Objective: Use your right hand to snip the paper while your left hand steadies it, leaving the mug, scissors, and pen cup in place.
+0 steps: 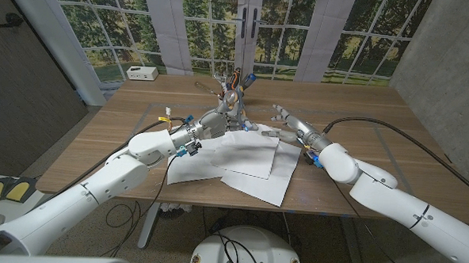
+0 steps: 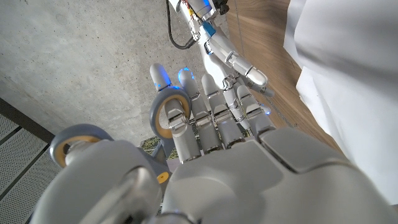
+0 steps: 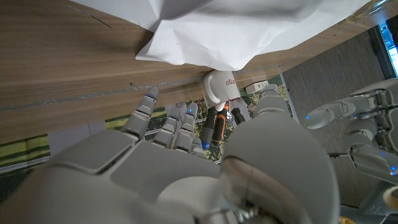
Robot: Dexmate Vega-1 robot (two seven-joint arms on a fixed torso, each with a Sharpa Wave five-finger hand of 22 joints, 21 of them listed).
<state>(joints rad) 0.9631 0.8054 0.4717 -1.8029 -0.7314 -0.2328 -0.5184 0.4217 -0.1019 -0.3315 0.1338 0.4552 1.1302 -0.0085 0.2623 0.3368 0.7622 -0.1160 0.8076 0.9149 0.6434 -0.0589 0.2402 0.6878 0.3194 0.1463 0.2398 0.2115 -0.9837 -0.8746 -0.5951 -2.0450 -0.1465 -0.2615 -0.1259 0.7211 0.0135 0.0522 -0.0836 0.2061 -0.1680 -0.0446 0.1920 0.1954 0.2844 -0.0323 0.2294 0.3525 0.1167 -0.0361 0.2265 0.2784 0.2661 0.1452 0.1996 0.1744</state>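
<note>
Because the paper (image 1: 245, 152) is thin, light and limp — overlapping sheets lying mid-counter (image 1: 362, 113) — it should be pressed flat, not pinched. The left hand (image 1: 213, 123) hovers at its far edge, grip unclear. The right hand (image 1: 286, 126) stands spread, holding nothing. The pen cup (image 1: 235, 90) crowds the far side; the near edge has room.

Even soft daylight, sharp frames, slight edge distortion
</note>
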